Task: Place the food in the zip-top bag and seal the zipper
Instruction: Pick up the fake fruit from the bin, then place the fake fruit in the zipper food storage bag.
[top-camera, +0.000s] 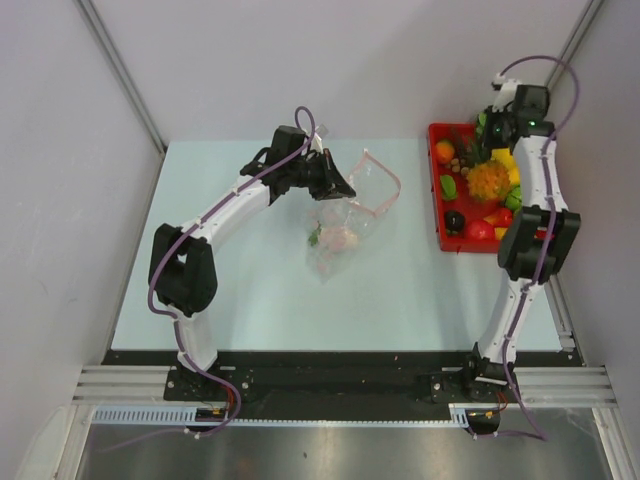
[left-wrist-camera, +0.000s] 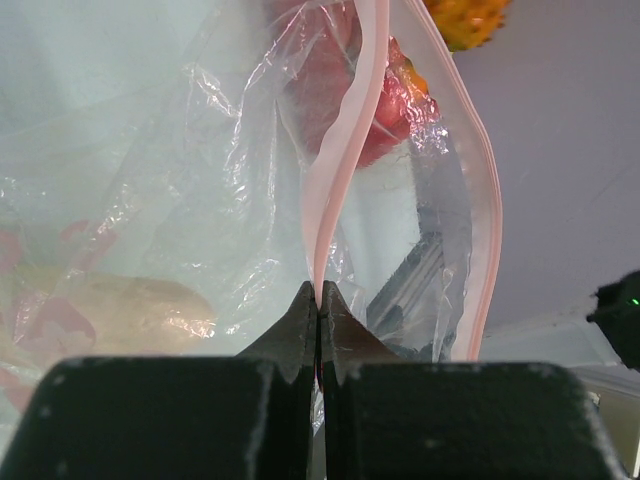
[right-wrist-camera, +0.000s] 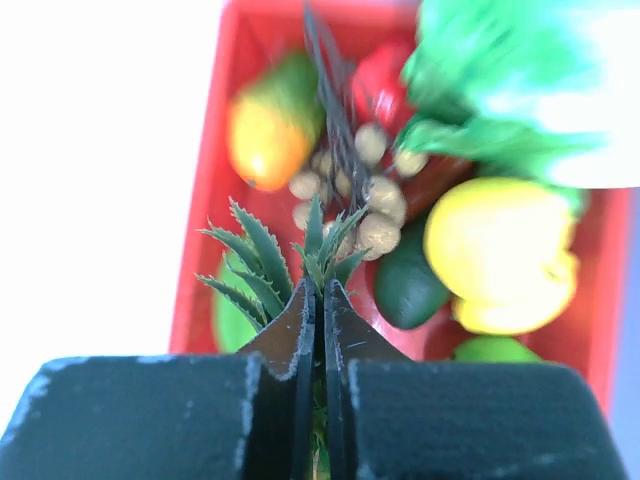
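The clear zip-top bag (top-camera: 345, 225) lies mid-table with its mouth lifted. Its pink zipper (top-camera: 385, 178) loops open. My left gripper (top-camera: 340, 186) is shut on the zipper strip (left-wrist-camera: 340, 150), and the fingertips pinch it at the left gripper (left-wrist-camera: 318, 300). A pale food piece (left-wrist-camera: 120, 310) lies inside the bag (left-wrist-camera: 200, 200). My right gripper (top-camera: 480, 140) is over the red tray (top-camera: 437, 205). In the right wrist view the right gripper (right-wrist-camera: 325, 290) is shut on the spiky green leaves (right-wrist-camera: 265, 260) of a toy fruit. Its body is hidden under the fingers.
The tray (right-wrist-camera: 200, 250) at the back right holds several food pieces: a yellow one (right-wrist-camera: 500, 250), an orange-green one (right-wrist-camera: 270, 125), a dark green one (right-wrist-camera: 410, 285) and a beige cluster (right-wrist-camera: 365, 200). An orange spiky fruit (top-camera: 488, 180) hangs from my right gripper above the tray. Walls close in behind and beside the table.
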